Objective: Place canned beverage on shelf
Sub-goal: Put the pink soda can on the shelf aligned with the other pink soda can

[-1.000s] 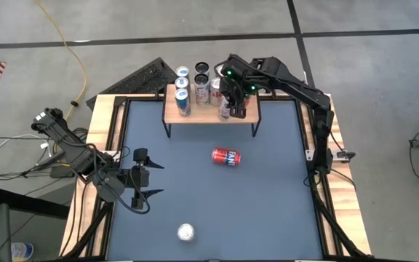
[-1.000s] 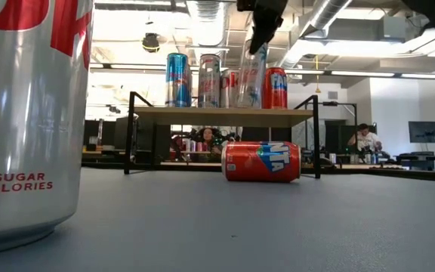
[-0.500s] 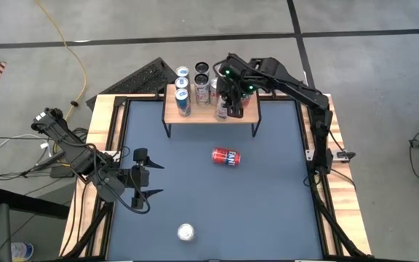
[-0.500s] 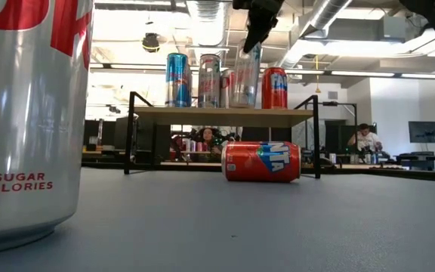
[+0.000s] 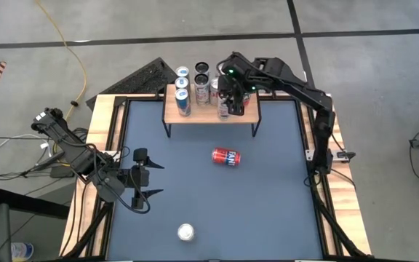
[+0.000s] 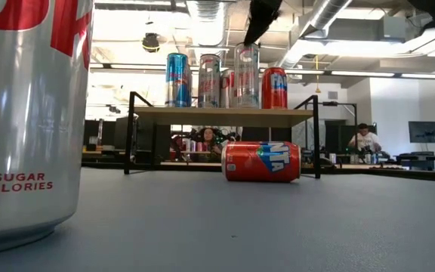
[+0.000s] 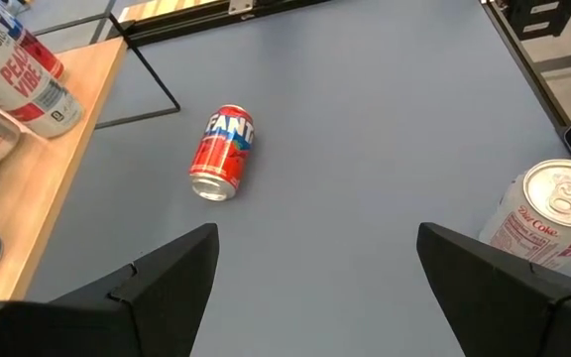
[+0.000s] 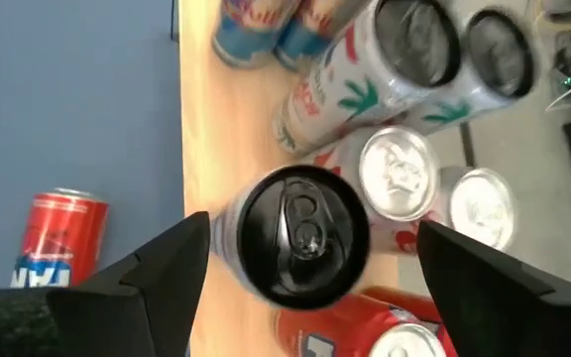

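Note:
The shelf (image 5: 209, 114) stands at the table's far edge, with several cans upright on its wooden top (image 6: 221, 112). A silver can with a black top (image 8: 303, 233) stands upright among them, near the shelf's front edge (image 6: 246, 75). My right gripper (image 8: 313, 238) is open just above it, one finger on either side of the can's top and apart from it; it also shows in the low view (image 6: 259, 15). My left gripper (image 7: 315, 238) is open and empty at the table's left near side (image 5: 145, 178).
A red Fanta can (image 5: 226, 156) lies on its side on the table in front of the shelf. A Diet Coke can (image 5: 186, 232) stands upright near the table's near edge. Blue and silver cans (image 5: 183, 102) fill the shelf's left and far parts.
The silver can hung tilted under my right gripper above the shelf. It has come down and turned upright, and now stands on the shelf top. My right gripper has risen a little, and its fingers now stand clear of the can.

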Motion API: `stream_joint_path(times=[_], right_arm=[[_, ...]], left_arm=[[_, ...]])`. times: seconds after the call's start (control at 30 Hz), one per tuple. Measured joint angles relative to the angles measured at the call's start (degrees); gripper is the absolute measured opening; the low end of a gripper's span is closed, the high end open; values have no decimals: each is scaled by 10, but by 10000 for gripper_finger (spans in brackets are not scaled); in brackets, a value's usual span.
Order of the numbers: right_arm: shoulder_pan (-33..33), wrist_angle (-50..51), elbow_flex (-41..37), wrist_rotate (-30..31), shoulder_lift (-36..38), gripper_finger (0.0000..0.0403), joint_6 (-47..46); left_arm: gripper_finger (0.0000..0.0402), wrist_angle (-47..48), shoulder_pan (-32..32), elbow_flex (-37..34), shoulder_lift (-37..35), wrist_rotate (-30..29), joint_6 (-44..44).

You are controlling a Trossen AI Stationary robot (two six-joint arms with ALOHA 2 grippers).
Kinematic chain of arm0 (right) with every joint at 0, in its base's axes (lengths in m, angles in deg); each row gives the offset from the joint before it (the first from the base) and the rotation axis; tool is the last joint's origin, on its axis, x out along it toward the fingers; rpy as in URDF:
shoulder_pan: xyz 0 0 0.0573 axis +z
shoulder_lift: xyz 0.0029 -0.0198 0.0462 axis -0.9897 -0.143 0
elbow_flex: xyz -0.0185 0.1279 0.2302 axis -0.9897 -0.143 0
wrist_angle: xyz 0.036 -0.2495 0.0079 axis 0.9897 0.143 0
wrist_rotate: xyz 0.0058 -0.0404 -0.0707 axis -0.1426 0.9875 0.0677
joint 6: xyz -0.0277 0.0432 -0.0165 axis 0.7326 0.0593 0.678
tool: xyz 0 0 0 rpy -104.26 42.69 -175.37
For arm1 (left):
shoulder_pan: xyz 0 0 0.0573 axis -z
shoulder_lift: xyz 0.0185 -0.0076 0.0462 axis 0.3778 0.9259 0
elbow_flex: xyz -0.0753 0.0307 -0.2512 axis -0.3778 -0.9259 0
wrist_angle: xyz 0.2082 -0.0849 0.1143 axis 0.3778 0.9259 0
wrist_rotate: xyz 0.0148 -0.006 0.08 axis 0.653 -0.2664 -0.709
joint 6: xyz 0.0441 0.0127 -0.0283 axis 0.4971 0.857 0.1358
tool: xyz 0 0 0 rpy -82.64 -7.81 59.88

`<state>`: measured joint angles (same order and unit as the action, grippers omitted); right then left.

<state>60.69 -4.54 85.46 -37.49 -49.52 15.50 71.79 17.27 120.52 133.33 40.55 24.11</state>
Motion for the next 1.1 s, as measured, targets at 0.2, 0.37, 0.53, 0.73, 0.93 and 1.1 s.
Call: stream_joint_path(times=[0.2,0.37,0.53,0.73,0.93,1.1], right_arm=[[14,3,0,-1,43,333,-3],[25,43,0,3,99,279,-33],[39,47,-60,-2,178,143,-105],[90,-132,-322,59,311,11,-132],[110,-462,-643,138,417,4,-146],[102,-663,-795,161,432,1,-159]], left_arm=[[334,0,0,0,0,0,0],[334,0,4,0,0,1,-9],[334,-8,35,0,0,-19,3],[334,-10,87,0,0,-86,0],[334,-11,119,0,0,-148,-6],[334,-13,125,0,0,-174,-24]])
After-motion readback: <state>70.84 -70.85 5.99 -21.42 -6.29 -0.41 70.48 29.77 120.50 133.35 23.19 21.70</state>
